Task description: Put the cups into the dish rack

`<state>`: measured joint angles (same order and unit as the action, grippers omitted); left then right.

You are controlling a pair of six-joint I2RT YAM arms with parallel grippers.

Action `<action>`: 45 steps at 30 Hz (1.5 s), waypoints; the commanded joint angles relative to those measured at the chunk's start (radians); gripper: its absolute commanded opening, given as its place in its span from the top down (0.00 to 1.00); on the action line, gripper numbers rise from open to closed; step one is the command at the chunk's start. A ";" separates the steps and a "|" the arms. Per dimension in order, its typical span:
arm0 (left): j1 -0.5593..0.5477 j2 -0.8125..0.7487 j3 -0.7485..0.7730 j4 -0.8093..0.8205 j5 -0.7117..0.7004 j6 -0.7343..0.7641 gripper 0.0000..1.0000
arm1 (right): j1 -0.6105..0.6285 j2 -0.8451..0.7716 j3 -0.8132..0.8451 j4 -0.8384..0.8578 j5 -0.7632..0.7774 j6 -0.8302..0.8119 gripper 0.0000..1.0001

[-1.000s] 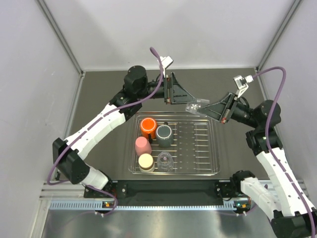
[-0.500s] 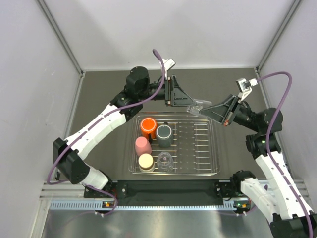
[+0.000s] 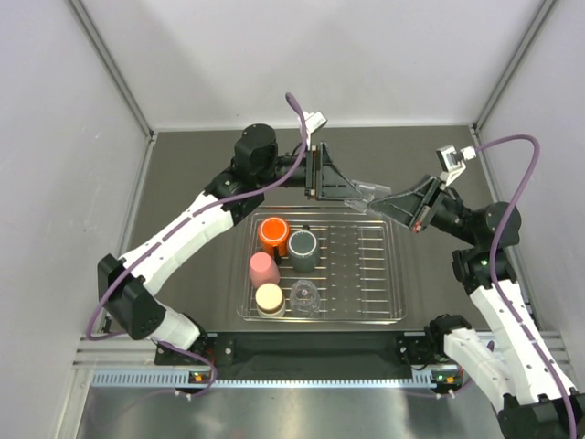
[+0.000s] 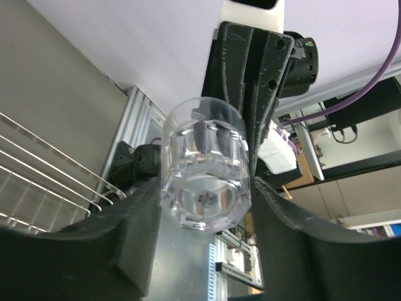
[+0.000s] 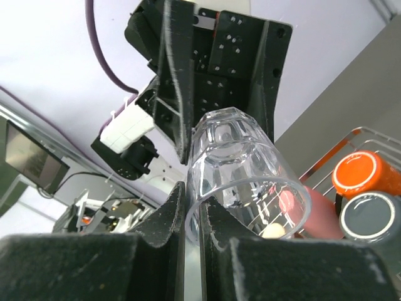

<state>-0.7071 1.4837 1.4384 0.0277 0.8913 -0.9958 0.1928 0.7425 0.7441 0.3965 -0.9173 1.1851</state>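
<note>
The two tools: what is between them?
A clear plastic cup sits between the left tool and right tool; the top view shows it.

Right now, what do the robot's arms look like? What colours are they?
The left arm and right arm have white shells with round black joints. A purple cable loops along each arm. The left gripper and right gripper are black, with long tapering fingers. A small white camera sits at each wrist.
</note>
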 commanded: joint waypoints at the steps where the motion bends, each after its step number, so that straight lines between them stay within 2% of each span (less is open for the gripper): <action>1: -0.009 -0.042 0.013 0.047 0.034 -0.003 0.42 | -0.016 -0.017 -0.003 0.064 0.017 0.002 1.00; 3: -0.011 -0.037 0.017 0.051 0.037 -0.004 0.66 | -0.015 -0.017 -0.002 0.041 0.017 0.001 1.00; 4: -0.012 -0.036 0.027 0.037 0.029 -0.001 1.00 | -0.016 -0.018 0.015 0.003 0.018 -0.036 1.00; 5: -0.012 -0.033 0.037 0.014 0.020 0.006 1.00 | -0.015 -0.020 0.040 -0.063 0.026 -0.080 0.99; 6: -0.014 -0.027 0.048 -0.018 0.009 0.019 1.00 | -0.015 -0.022 0.069 -0.173 0.043 -0.135 0.85; 7: -0.015 -0.025 0.071 -0.093 -0.024 0.051 1.00 | -0.016 -0.023 0.143 -0.390 0.099 -0.198 0.72; 8: -0.018 -0.023 0.082 -0.141 -0.050 0.072 1.00 | -0.015 -0.022 0.185 -0.536 0.138 -0.326 0.60; 9: -0.019 -0.023 0.092 -0.178 -0.077 0.094 1.00 | -0.015 -0.017 0.225 -0.641 0.176 -0.381 0.50; 10: -0.022 -0.022 0.109 -0.213 -0.104 0.133 1.00 | -0.015 -0.006 0.300 -0.835 0.260 -0.465 0.38; 12: -0.035 -0.020 0.123 -0.303 -0.201 0.169 1.00 | -0.016 -0.002 0.371 -0.988 0.355 -0.521 0.30; 13: -0.052 -0.017 0.143 -0.334 -0.228 0.207 1.00 | -0.016 0.000 0.433 -1.071 0.474 -0.553 0.24; 15: -0.086 0.015 0.183 -0.457 -0.334 0.256 1.00 | -0.016 0.004 0.498 -1.319 0.634 -0.562 0.23; 16: -0.106 0.029 0.236 -0.503 -0.375 0.314 1.00 | -0.016 0.018 0.565 -1.400 0.811 -0.562 0.23; 17: -0.158 0.064 0.267 -0.597 -0.472 0.341 1.00 | -0.016 0.030 0.598 -1.573 0.904 -0.543 0.24; 19: -0.224 0.099 0.336 -0.673 -0.570 0.379 1.00 | -0.015 0.069 0.671 -1.711 1.122 -0.515 0.26; 20: -0.239 0.115 0.346 -0.714 -0.607 0.379 1.00 | -0.016 0.081 0.688 -1.830 1.170 -0.507 0.27; 22: -0.291 0.154 0.369 -0.752 -0.704 0.382 1.00 | -0.016 0.080 0.712 -1.895 1.257 -0.498 0.28; 28: -0.446 0.282 0.441 -0.876 -0.993 0.405 1.00 | -0.018 -0.052 0.635 -1.892 1.210 -0.455 0.30; 35: -0.506 0.414 0.458 -0.922 -1.109 0.385 1.00 | -0.018 -0.111 0.663 -1.892 1.287 -0.432 0.30; 39: -0.537 0.518 0.587 -1.014 -1.199 0.398 1.00 | -0.016 -0.129 0.624 -1.892 1.256 -0.432 0.30; 42: -0.554 0.593 0.667 -1.065 -1.187 0.402 1.00 | -0.016 -0.156 0.581 -1.891 1.232 -0.407 0.30; 45: -0.555 0.619 0.683 -1.075 -1.164 0.398 1.00 | -0.016 -0.163 0.572 -1.891 1.232 -0.409 0.30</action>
<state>-1.2545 2.0960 2.0663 -0.9901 -0.2481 -0.6083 0.1864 0.5930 1.3209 -1.3548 0.3138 0.7635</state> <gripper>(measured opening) 0.558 0.701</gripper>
